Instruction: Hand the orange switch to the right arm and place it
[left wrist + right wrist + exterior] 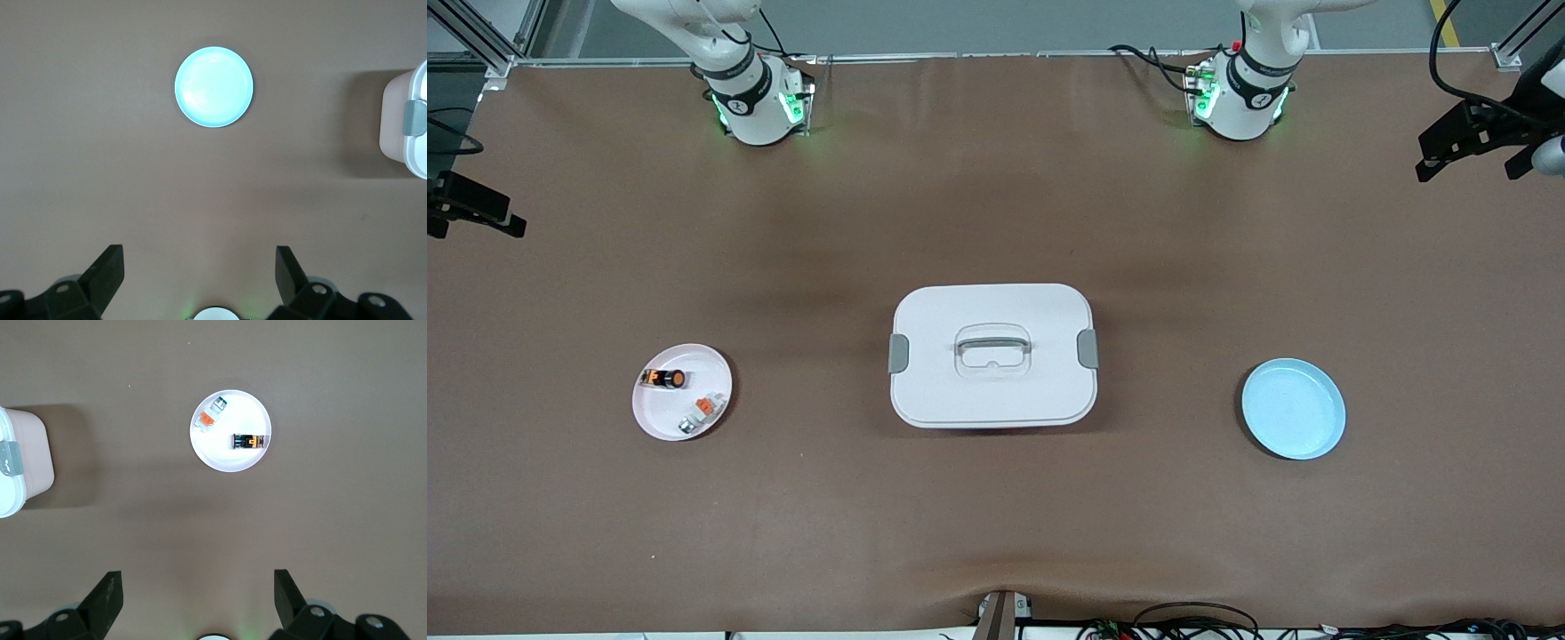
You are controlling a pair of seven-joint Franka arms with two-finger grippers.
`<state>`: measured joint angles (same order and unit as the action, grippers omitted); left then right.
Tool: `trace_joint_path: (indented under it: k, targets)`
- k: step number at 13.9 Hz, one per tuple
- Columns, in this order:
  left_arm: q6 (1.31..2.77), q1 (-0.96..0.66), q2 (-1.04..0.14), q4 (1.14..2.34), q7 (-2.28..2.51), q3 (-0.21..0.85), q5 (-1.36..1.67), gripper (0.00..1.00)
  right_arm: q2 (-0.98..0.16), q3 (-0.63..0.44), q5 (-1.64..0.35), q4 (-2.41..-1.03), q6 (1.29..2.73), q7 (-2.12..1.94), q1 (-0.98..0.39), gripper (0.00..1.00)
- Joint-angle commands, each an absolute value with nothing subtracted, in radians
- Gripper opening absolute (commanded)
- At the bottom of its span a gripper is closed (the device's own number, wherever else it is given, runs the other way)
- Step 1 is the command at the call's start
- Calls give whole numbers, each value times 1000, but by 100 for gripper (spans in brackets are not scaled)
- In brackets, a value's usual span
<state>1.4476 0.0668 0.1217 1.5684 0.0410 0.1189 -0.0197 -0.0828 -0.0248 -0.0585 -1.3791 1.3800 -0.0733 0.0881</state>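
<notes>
Well apart, orange switch on white plate, open right gripper overhead

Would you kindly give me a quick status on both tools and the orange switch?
Left tool open, high over bare table. Right tool open, likewise, waiting. Orange switch lying in white plate beside black cylinder. Lidded white box mid-table.

**Brown cloth, pale dishes, two specks of orange**

A plain brown table cover runs under everything. At its middle sits a white rectangular lidded box with grey side clips. Toward the right arm's end from the box, a round pale pink plate carries a tiny black cylinder, orange-tipped and orange-labelled, and the orange switch, small and white-grey with an orange piece. Toward the left arm's end from the box lies a plain light blue round plate.
</notes>
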Motion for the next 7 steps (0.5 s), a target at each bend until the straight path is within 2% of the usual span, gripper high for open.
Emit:
trace_joint_path:
  k: [1, 7]
  targets:
    - [1436, 75, 115, 1546, 18, 114, 3, 100, -57, -21, -55, -1404, 1385, -63, 95, 100]
    - [1427, 75, 115, 1546, 18, 112, 3, 100, -57, -21, -57, -1404, 1385, -63, 95, 100]
